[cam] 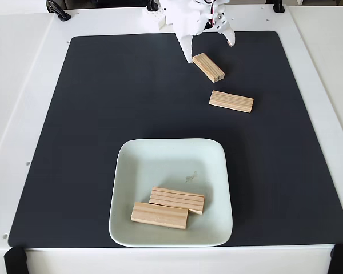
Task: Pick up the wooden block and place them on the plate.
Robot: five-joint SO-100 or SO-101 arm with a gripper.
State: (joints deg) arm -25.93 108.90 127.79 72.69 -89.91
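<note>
**Two blocks plated, two to go: lining up on the nearest one**

In the fixed view the white desk [23, 85] carries a large dark mat [103, 114], and on it sits the pale square plate [214, 171], toward the near edge. Two wooden blocks already lie in the plate's lower half: one [177, 200] behind, one [159, 215] in front, touching along their long sides.

Two more remain on the mat near the far edge. The angled block [208, 67] lies diagonal, just beside the white arm; the flatter block [231, 101] lies a little nearer the plate, apart from it.

The gripper [210, 50] hangs above the angled block, its fingers [187, 50] spread wide and holding nothing: one tip is close by the block's upper-left end, the other off to the right.

My judgement is that the step in hand is grasping the angled block. To do it well, the wrist should turn so the fingers straddle the block's narrow width at its middle, then descend squarely before closing. A grip near one end would likely let it pivot. For release, the plate's bare upper half looks safest.
</note>
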